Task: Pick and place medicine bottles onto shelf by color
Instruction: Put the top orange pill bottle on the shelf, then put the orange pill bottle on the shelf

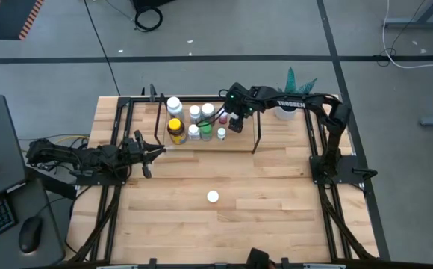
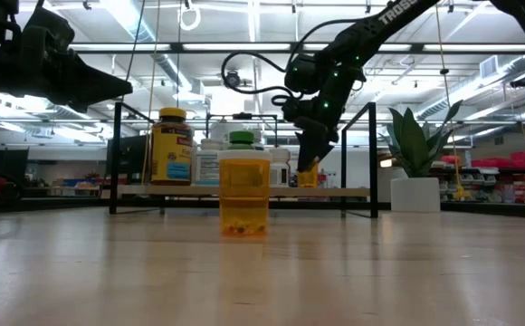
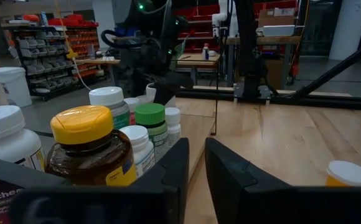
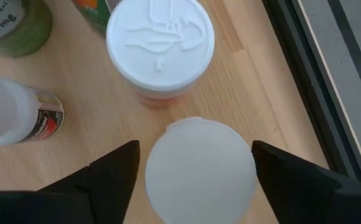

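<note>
across the wide wooden table point(image 1: 276, 217) we are working toward the shelf point(image 1: 239, 146) at the far side, where most of the medicine bottles are already standing in a cluster. the biggest of them, the amber bottle with the yellow cap point(image 1: 175, 131), is sitting at the shelf's left end, with white-capped and green-capped bottles packed close beside it.

our right gripper point(image 4: 193, 165) is hanging over the shelf's right part, and its fingers are standing apart on either side of a small white-capped bottle point(image 4: 199, 171) that is resting upright on the board just beside another white-capped bottle point(image 4: 160, 42). the fingers are not touching it, so we are judging this as the release step of a placement.

our left gripper point(image 3: 195, 168) is waiting raised near the table's left edge with its fingers drawn together on nothing.

one small orange bottle with a white cap point(image 1: 213, 196) is standing alone mid-table, well apart from the shelf. next we are probably needing to lift the right gripper straight up, clear of the neighbouring caps, then go for that lone bottle.
</note>
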### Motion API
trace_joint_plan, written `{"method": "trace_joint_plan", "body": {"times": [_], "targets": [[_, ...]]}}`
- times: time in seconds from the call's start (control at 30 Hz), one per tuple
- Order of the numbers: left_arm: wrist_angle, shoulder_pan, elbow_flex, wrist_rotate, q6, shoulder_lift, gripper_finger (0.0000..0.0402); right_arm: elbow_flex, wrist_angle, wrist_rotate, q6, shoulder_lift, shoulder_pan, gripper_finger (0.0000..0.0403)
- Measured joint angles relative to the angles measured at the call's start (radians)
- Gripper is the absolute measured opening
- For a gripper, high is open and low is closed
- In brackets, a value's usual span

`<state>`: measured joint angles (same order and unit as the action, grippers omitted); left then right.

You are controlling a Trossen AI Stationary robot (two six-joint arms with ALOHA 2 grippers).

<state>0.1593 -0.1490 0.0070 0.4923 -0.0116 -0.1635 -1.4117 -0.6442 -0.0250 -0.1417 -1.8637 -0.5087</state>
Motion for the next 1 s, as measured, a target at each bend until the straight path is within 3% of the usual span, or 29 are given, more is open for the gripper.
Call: {"method": "trace_joint_plan", "body": {"times": [0.3,0.53,0.73,1.0], "targets": [[0.000,0.000,0.000,0.000,0.000,0.000,0.0058,-0.121,-0.121,-0.003,0.015,0.000,0.018,0.0363],[0.000,0.000,0.000,0.000,0.000,0.000,0.0060,-0.285,-0.274,-0.124,0.020,0.000,0.100,0.0363],[0.000,0.000,0.000,0.000,0.000,0.000,0.0063,-0.328,-0.209,-0.074,0.050,0.001,0.247,0.0358],[0.000,0.000,0.000,0.000,0.000,0.000,0.0056,-0.268,-0.056,0.021,0.143,0.001,0.478,0.0356]]}}
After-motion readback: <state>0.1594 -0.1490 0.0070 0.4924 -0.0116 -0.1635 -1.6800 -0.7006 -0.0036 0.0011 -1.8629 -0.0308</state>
